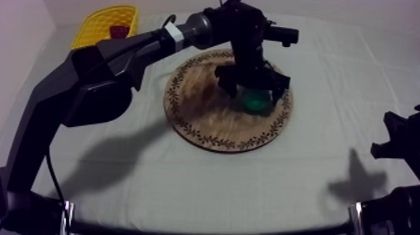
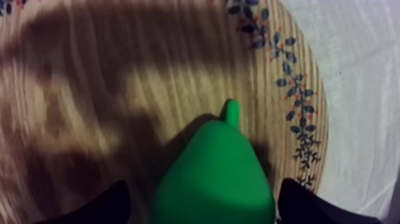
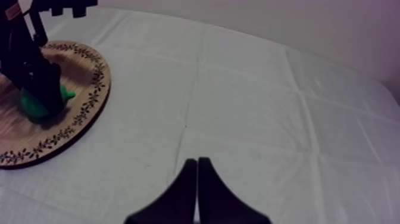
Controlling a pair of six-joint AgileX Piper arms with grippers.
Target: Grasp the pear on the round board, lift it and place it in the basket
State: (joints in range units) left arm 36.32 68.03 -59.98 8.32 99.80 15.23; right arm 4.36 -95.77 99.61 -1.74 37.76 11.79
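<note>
A green pear [image 1: 255, 100] lies on the right part of the round wooden board [image 1: 200, 109], its stem toward the patterned rim. My left gripper [image 1: 254, 92] is down over it and open, one black finger [image 2: 110, 205] on each side of the pear [image 2: 217, 173], with small gaps showing. In the right wrist view the left gripper [image 3: 37, 83] stands over the pear [image 3: 62, 94] on the board [image 3: 83, 110]. My right gripper [image 3: 197, 164] is shut on nothing, raised above the table's right side [image 1: 400, 140].
The yellow basket [image 1: 94, 25] sits at the far left corner with a small red fruit [image 1: 119, 30] inside. My left arm reaches from the lower left across the table to the board. Open cloth lies between the board and my right gripper.
</note>
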